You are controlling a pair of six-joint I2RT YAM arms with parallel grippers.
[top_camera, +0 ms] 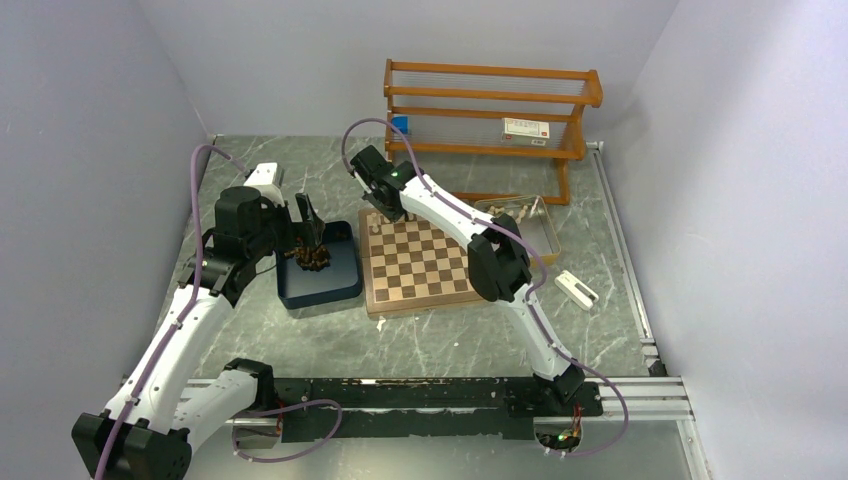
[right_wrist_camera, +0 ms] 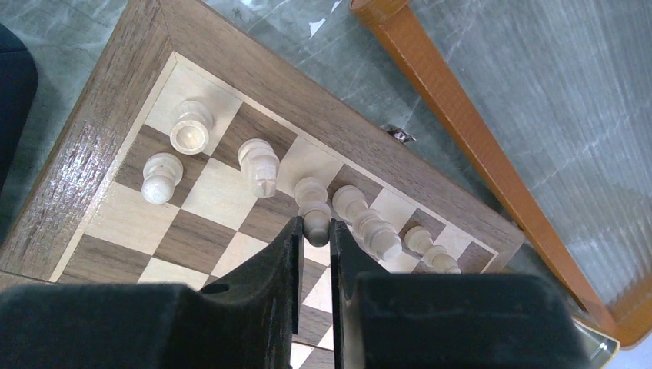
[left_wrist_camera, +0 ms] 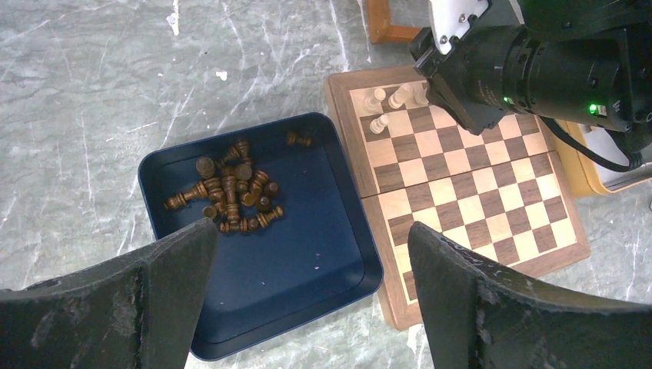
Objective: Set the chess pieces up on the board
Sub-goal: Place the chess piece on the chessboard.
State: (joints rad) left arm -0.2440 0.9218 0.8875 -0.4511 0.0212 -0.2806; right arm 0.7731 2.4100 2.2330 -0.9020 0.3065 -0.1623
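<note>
The right hand (right_wrist_camera: 315, 231) pinches a cream piece (right_wrist_camera: 311, 201), one of few standing at the board's (right_wrist_camera: 92, 146) far corner. The dark pieces (left_wrist_camera: 231, 196) lie unplaced in the blue tray (left_wrist_camera: 315, 192), below the spread left hand (left_wrist_camera: 311, 229).

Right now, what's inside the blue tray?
A heap of dark brown chess pieces, one lying apart near the rim. The left gripper covers one far corner of the tray.

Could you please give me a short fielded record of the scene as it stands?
left claw: open, above the dark blue square tray
tray contents: heap of dark brown wooden chess pieces
right claw: closed on a pale cream wooden chess piece
square wooden chessboard: other pale pieces clustered near one corner
</note>
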